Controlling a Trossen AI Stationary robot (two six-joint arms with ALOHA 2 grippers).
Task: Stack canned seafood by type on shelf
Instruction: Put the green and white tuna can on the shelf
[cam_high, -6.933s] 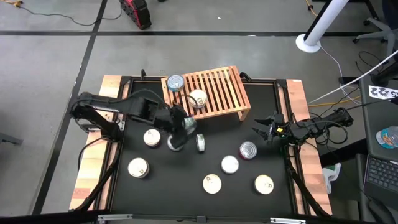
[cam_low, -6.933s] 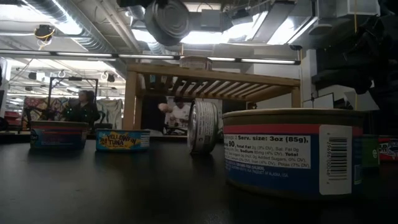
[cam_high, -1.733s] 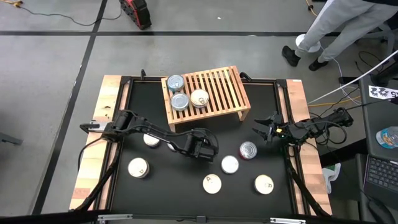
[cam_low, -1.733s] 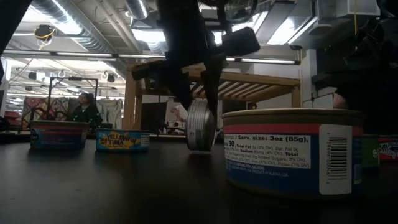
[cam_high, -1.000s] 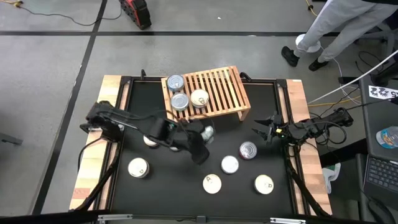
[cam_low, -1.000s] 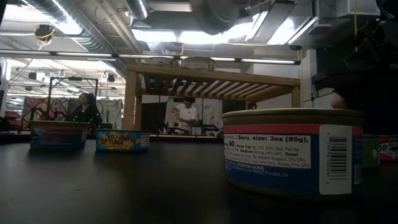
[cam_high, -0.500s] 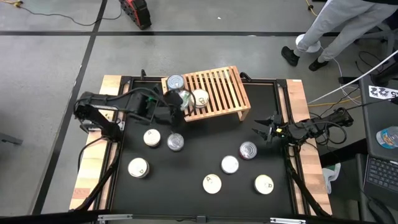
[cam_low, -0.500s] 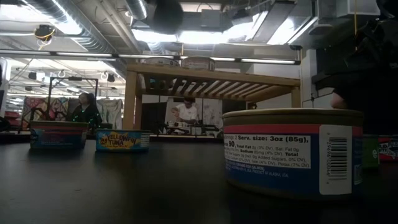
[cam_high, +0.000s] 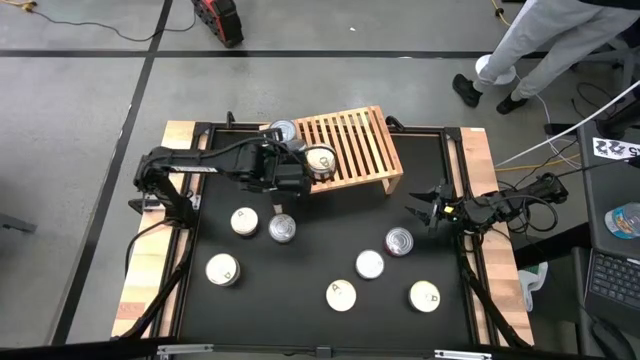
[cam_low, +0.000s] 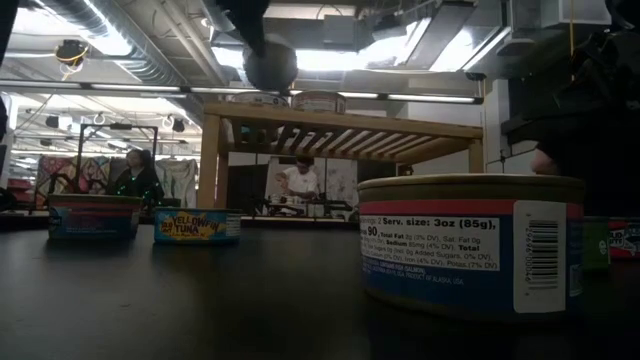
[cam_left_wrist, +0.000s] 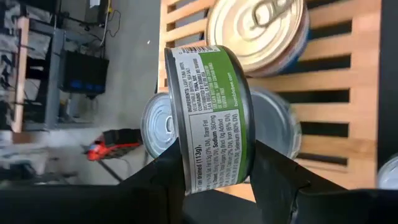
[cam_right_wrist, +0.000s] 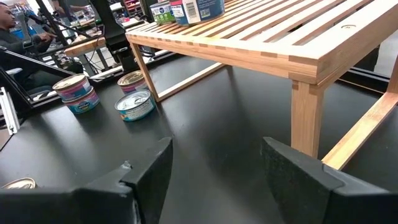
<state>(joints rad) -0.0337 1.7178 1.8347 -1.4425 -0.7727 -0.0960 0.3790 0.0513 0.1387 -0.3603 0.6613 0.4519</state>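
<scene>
My left gripper (cam_high: 289, 163) hangs over the left part of the light-wood shelf (cam_high: 360, 140), shut on a green-labelled tin (cam_left_wrist: 211, 118) that stands on edge. Under it two silver-lidded tins (cam_left_wrist: 158, 127) (cam_left_wrist: 277, 124) and a cream-lidded tin (cam_left_wrist: 258, 28) rest flat on the slats. In the low view the held tin (cam_low: 270, 65) shows as a dark disc just above the shelf top (cam_low: 340, 118). Several tins lie flat on the black table, among them (cam_high: 243, 221), (cam_high: 283, 228), (cam_high: 399, 241). My right gripper (cam_high: 422, 210) waits open near the table's right rail. My left gripper pinches the green-labelled tin between its two fingers (cam_left_wrist: 165, 180), one on each flat face, near the rim (cam_left_wrist: 186, 155). The fingers come from above, pointing down. The tin is lifted clear, on edge, its label band (cam_left_wrist: 214, 93) facing the wrist camera, above the tins on the shelf.
More tins lie near the table's near edge (cam_high: 222, 269) (cam_high: 340, 294) (cam_high: 424, 296) (cam_high: 369, 264). The shelf's right half (cam_high: 375, 150) has bare slats. A person's legs (cam_high: 540, 40) stand beyond the far right corner. Wooden rails (cam_high: 150, 250) line both table sides.
My left gripper has carried the green-labelled tin, on edge, from above the middle of the table toward the far left, over the shelf's left part, and in the last half second has come down closer to the shelf top. Before that it set another tin on the shelf, then took up this one.
</scene>
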